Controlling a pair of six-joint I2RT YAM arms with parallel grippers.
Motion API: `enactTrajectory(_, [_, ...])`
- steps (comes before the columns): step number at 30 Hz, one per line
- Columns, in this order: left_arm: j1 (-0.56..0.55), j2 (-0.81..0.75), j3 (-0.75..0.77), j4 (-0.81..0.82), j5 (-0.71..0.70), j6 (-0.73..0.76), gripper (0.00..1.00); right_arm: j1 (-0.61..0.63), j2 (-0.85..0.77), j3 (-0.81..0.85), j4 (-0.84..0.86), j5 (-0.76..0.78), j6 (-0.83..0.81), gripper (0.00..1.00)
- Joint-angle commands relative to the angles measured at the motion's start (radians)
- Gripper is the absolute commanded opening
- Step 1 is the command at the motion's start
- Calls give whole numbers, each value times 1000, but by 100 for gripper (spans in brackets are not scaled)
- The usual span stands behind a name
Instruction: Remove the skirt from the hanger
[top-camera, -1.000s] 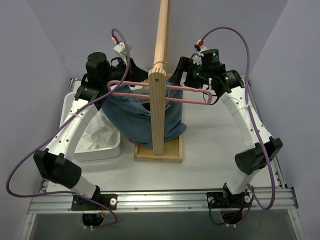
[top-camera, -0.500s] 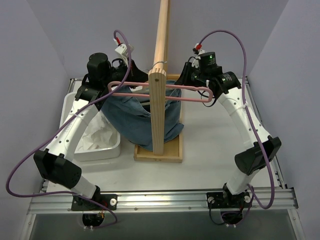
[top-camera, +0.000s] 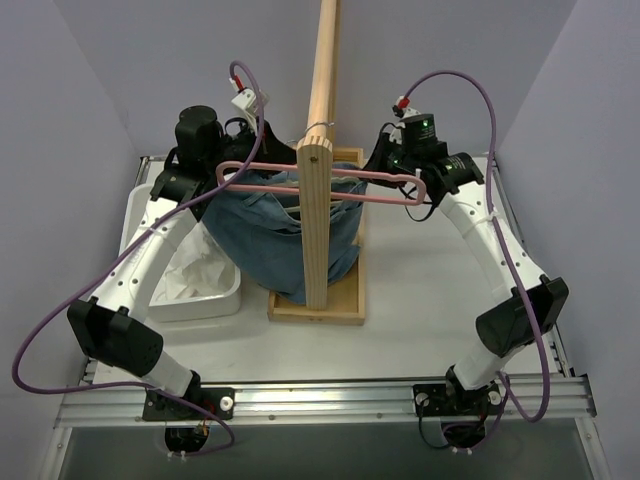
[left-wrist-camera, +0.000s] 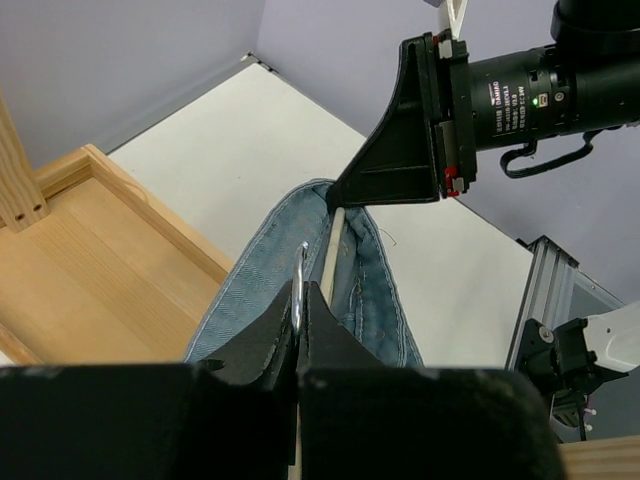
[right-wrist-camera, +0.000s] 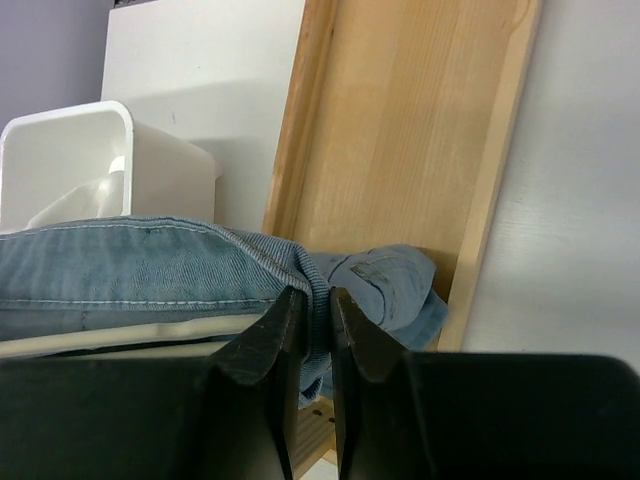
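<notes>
The skirt (top-camera: 190, 272) looks to be the blue denim garment hanging at the wooden post. The pink hanger (top-camera: 370, 197) hangs across the wooden post, with a blue denim garment (top-camera: 260, 232) below it. In both wrist views an off-white bar (left-wrist-camera: 333, 250) (right-wrist-camera: 100, 338) runs inside the denim waistband (right-wrist-camera: 150, 272). My left gripper (left-wrist-camera: 300, 292) (top-camera: 245, 172) is shut on a thin metal piece at the garment's left end. My right gripper (right-wrist-camera: 318, 300) (top-camera: 385, 172) is shut on a fold of the denim waistband at the right end.
A wooden stand holds the hangers: an upright post (top-camera: 314, 225), a long round pole (top-camera: 325, 60) and a tray-like base (top-camera: 345, 300) (right-wrist-camera: 420, 130). The right wrist's black camera body (left-wrist-camera: 500, 90) hangs close over the denim. Purple walls close in on three sides.
My right gripper has moved in toward the right end of the denim waistband and closed from open onto the fabric. The left arm has held still.
</notes>
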Motion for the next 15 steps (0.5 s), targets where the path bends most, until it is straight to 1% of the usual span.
enactTrajectory(1, [8, -85, 18, 78, 30, -2, 2, -75, -70, -70, 17, 22, -21, 0])
enactTrajectory(4, [17, -94, 4, 99, 44, -29, 2, -103, -91, -128, 45, -9, -26, 0])
enactTrajectory(7, [22, -99, -21, 165, 69, -86, 2, -105, -100, -162, 68, -44, -40, 0])
enactTrajectory(8, [24, -96, -27, 199, 75, -100, 2, -103, -110, -176, 83, -93, -41, 0])
enactTrajectory(11, [27, -90, -38, 298, 104, -178, 2, -97, -142, -260, 152, -167, -34, 0])
enactTrajectory(12, [27, -84, -38, 312, 110, -195, 2, -96, -152, -280, 169, -202, -32, 0])
enactTrajectory(15, [27, -67, -26, 331, 118, -235, 2, -88, -201, -347, 206, -238, -44, 0])
